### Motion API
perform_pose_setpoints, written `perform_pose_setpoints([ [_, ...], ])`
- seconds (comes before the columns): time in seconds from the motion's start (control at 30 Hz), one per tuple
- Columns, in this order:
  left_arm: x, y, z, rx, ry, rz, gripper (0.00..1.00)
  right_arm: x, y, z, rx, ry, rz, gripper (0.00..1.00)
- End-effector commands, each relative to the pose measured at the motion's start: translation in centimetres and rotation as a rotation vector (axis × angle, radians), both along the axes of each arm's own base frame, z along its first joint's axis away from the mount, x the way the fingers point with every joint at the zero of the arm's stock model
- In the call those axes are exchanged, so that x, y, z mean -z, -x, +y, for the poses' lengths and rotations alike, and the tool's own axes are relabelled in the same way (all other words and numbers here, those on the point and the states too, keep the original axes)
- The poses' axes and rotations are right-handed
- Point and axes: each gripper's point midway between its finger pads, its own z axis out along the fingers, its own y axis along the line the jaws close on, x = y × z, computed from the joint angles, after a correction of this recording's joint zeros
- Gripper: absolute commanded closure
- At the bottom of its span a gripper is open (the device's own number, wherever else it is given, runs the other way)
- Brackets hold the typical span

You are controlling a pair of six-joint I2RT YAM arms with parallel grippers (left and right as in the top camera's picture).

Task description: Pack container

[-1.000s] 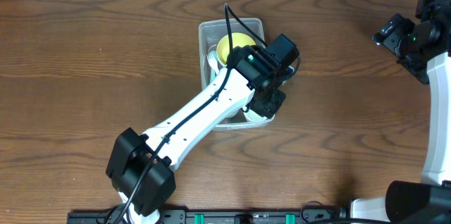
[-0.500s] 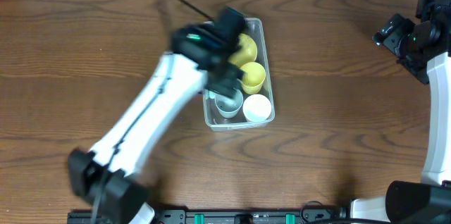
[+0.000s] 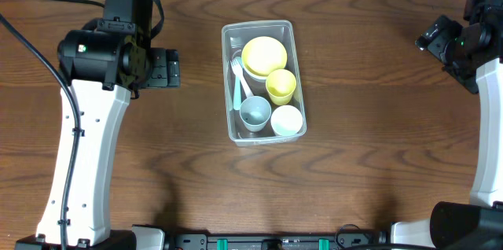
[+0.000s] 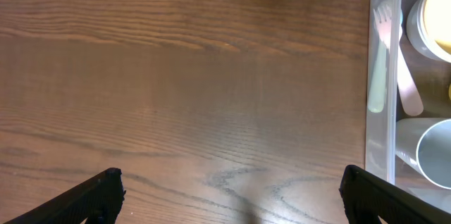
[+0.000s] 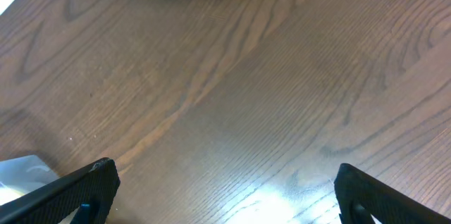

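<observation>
Jaws on both arms are hanging wide apart, gripping nothing. Left arm point(image 3: 86, 148) is backing off to the left after hovering over the container point(image 3: 229, 85), which is sitting mid table point(image 3: 377, 171) holding a yellow bowl point(image 3: 263, 55), three cups point(image 3: 280, 85) and a fork point(image 4: 378, 62), so packing's looking basically done.

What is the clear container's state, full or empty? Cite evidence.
Full: the container holds a yellow bowl, a yellow cup, a grey cup, a white cup and two utensils, leaving little floor bare.
</observation>
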Motion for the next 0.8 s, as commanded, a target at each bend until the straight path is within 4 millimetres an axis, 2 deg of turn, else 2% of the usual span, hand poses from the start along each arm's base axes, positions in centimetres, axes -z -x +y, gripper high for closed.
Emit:
perform_pose_setpoints([
  [0.0, -0.7, 0.0, 0.3, -0.011, -0.009, -0.019, 0.02, 0.2, 0.0, -0.2, 0.017, -0.002, 0.004, 0.01],
  [0.23, -0.6, 0.6, 0.5, 0.002, -0.029, 0.003, 0.02, 0.2, 0.0, -0.2, 0.017, -0.002, 0.004, 0.01],
  [0.33, -1.6, 1.0, 0.6, -0.004, -0.022, -0.032, 0.02, 0.2, 0.0, -0.2, 0.017, -0.002, 0.004, 0.01],
  [0.4, -3.2, 1.2, 0.9, -0.032, 0.0, -0.111, 0.02, 0.2, 0.0, -0.2, 0.017, -0.002, 0.004, 0.01],
  [0.5, -7.4, 1.6, 1.6, -0.108, 0.069, -0.317, 0.02, 0.2, 0.0, -0.2, 0.018, -0.002, 0.004, 0.01],
  [0.63, -12.4, 2.4, 1.2, -0.086, 0.192, -0.595, 0.02, 0.2, 0.0, -0.2, 0.017, -0.002, 0.004, 0.01],
  [0.77, -14.6, 3.2, 0.8, -0.041, 0.247, -0.804, 0.02, 0.2, 0.0, -0.2, 0.017, -0.002, 0.004, 0.01],
])
